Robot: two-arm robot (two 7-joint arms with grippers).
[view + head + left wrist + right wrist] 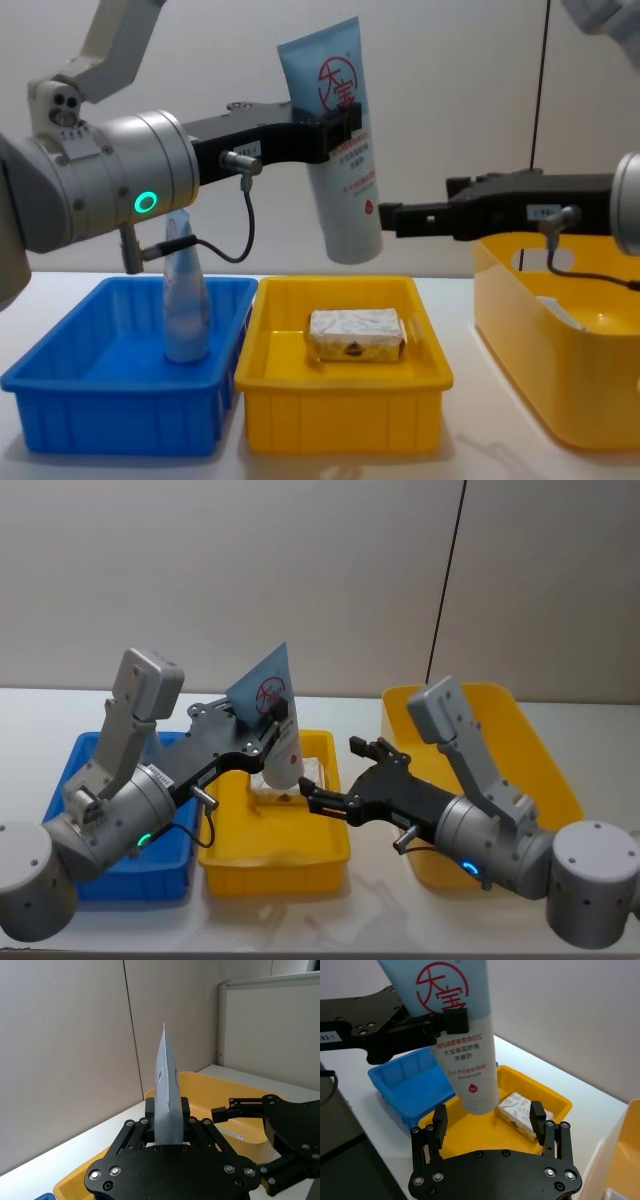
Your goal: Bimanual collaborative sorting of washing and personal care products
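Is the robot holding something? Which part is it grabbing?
Yes. The left gripper pinches the light-blue tube just below its red logo. The right gripper is open, holding nothing.

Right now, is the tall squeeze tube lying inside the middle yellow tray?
No, the left gripper holds the squeeze tube in its jaws, above the middle yellow tray holding the wrapped bar.

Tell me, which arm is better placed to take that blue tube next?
Probably the right: the right gripper is open, close beside the lower end of the tube, while the left gripper is clamped on its upper half.
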